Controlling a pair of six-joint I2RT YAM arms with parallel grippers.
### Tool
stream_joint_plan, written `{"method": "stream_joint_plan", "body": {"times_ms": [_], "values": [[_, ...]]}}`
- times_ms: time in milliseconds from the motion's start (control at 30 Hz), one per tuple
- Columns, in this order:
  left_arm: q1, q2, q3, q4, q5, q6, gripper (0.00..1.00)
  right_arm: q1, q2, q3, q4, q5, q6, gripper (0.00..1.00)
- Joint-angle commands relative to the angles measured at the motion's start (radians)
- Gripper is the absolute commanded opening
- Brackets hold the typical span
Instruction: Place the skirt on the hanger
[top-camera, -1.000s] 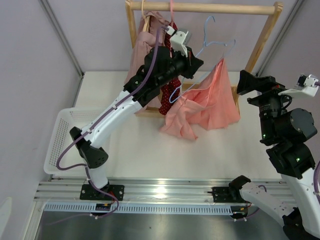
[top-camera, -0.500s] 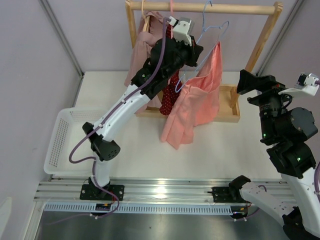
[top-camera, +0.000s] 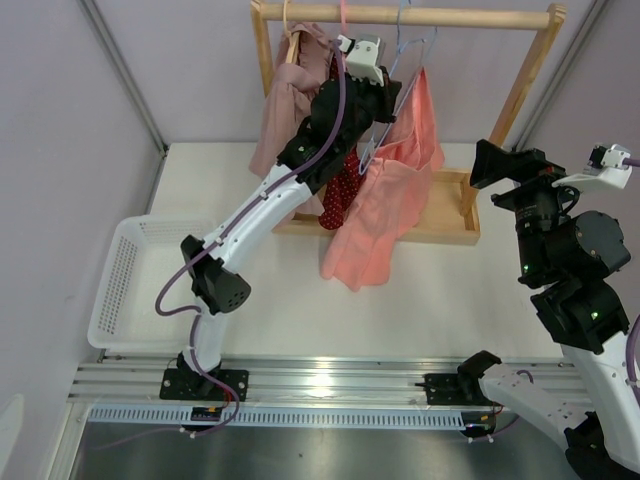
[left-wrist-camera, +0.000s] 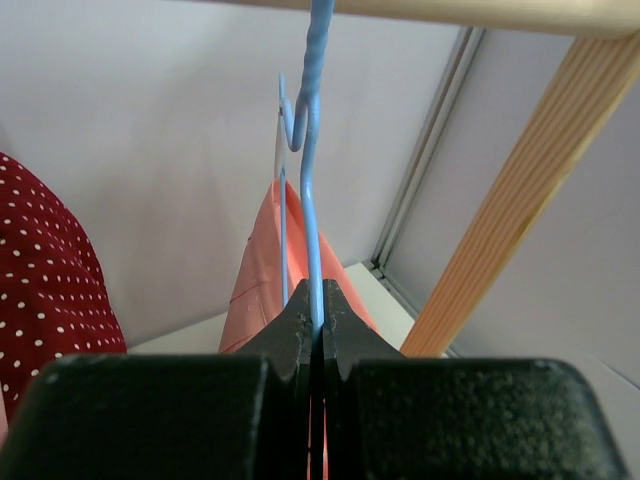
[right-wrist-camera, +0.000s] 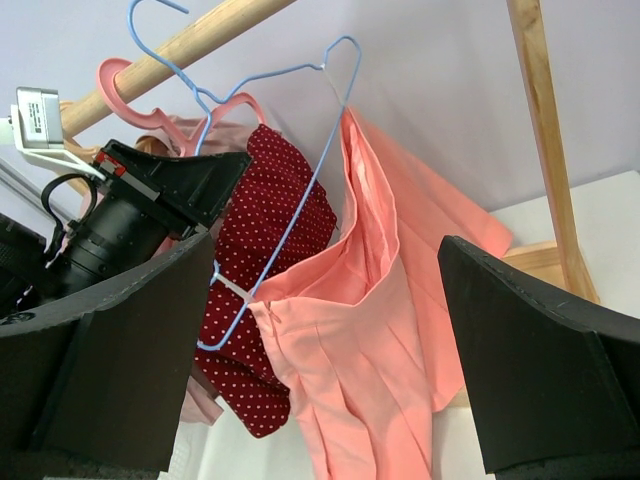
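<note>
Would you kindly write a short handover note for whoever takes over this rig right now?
The left gripper is shut on the hanger wire below its hook, held up at the wooden rail.
The right gripper is open and empty, to the right of the skirt.
The skirt hangs lopsided from the hanger, beside the red dotted garment.
Done: skirt on hanger.
Left: check the hook sits on the rail (unclear from here), then release.
</note>
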Motion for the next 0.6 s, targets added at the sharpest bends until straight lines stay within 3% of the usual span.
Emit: {"method": "stream_joint_plan", "body": {"times_ms": [0, 567], "values": [[0.012, -0.004, 0.095, 0.208, -0.042, 0.017, 0.00, -0.003, 0.000, 0.016, 0.004, 0.004, -0.011, 0.99], [0.041, 0.076, 0.098, 0.187, 0.041, -0.026, 0.00, -0.003, -0.015, -0.029, -0.003, -0.005, 0.007, 0.99]]}}
